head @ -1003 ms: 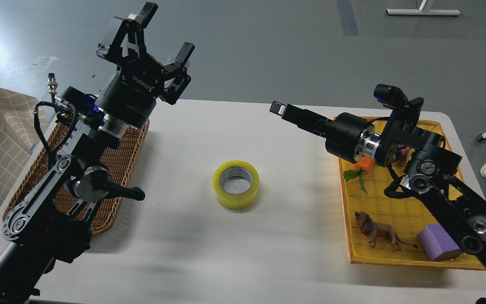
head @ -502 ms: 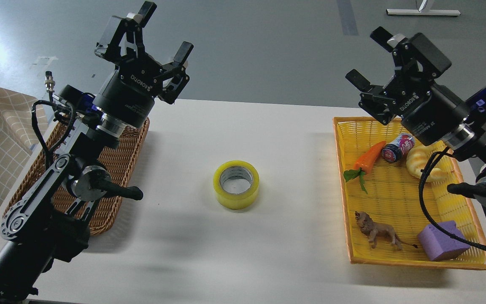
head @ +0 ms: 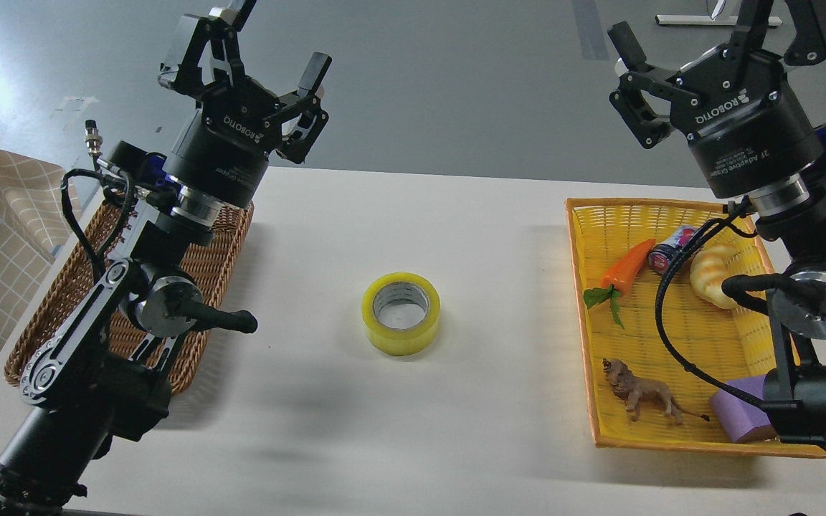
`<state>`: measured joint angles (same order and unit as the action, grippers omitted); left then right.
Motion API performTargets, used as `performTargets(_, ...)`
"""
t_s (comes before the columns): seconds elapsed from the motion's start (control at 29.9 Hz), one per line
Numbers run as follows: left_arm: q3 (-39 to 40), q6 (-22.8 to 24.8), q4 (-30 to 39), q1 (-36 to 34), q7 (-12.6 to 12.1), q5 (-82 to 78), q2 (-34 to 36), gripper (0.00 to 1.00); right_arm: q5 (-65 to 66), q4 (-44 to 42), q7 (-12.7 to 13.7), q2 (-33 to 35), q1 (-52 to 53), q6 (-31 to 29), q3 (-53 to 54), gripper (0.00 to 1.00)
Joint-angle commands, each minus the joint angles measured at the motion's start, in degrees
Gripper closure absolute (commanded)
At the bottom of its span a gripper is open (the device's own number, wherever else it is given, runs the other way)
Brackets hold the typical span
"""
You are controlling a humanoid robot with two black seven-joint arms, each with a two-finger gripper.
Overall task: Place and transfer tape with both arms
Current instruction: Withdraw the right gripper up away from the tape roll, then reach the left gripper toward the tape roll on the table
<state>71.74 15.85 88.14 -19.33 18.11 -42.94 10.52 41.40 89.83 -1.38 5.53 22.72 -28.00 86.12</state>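
Note:
The tape [head: 401, 313], a yellow translucent roll with a grey-white core, lies flat in the middle of the white table [head: 456, 236]. My left gripper [head: 269, 39] is raised above the table's far left, over the brown basket, fingers spread open and empty. My right gripper [head: 707, 32] is raised above the far right, over the yellow tray, fingers spread open and empty; its upper fingertips run out of the top edge. Both are well away from the tape.
A brown wicker basket [head: 209, 272] sits at the left under my left arm. A yellow tray [head: 599, 401] at the right holds a toy carrot [head: 624, 269], a can [head: 671, 254], a bread piece [head: 710, 276], a toy lion [head: 639, 394] and a purple block [head: 739, 419].
My right arm has swung from reaching over the table's middle back to the right and up, its gripper now upright above the tray. My left gripper rose slightly. The tape has not moved.

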Motion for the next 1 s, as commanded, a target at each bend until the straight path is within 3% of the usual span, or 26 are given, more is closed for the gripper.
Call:
performTargets(0.0, 0.50, 0.15, 0.36, -0.01, -0.36, 0.05, -2.25, 0.02, -0.18, 0.26, 1.46, -0.51, 0.91, 0.00, 0.01, 0.00)
performTargets(0.17, 0.50, -0.03, 0.63, -0.01, -0.36, -0.04, -2.43, 0.02, -0.36, 0.26, 4.27, -1.92, 3.38, 1.10, 0.10, 0.00)
performTargets(0.27, -0.37, 0.06, 0.27, -0.19, -1.76, -0.74, -1.99, 0.02, -0.36, 0.09, 5.51, -2.01, 4.61, 1.46, 0.10, 0.00)
performTargets(0.4, -1.25, -0.29, 0.36, -0.28, -8.96, -8.88, 0.72, 0.02, -0.36, -0.18, 5.69, -2.01, 6.11, 1.46, -0.25, 0.00)
performTargets(0.6, -10.38, -2.13, 1.77, -0.27, -10.11, -26.90, 12.14, 0.02, -0.36, 0.00, 6.21, -1.83, 6.63, 1.37, -1.31, 0.00)
performTargets(0.8, -12.32, -2.22, 4.58, -0.10, -10.64, -31.58, 17.78, 0.02, -0.62, 0.35, 6.30, -1.74, 7.25, 1.37, -1.31, 0.00)
performTargets(0.97, -14.96, -2.92, 4.49, -0.19, -11.43, -64.55, 17.61, 0.02, -0.71, 0.61, 6.30, -1.66, 7.42, 1.46, -1.13, 0.00)
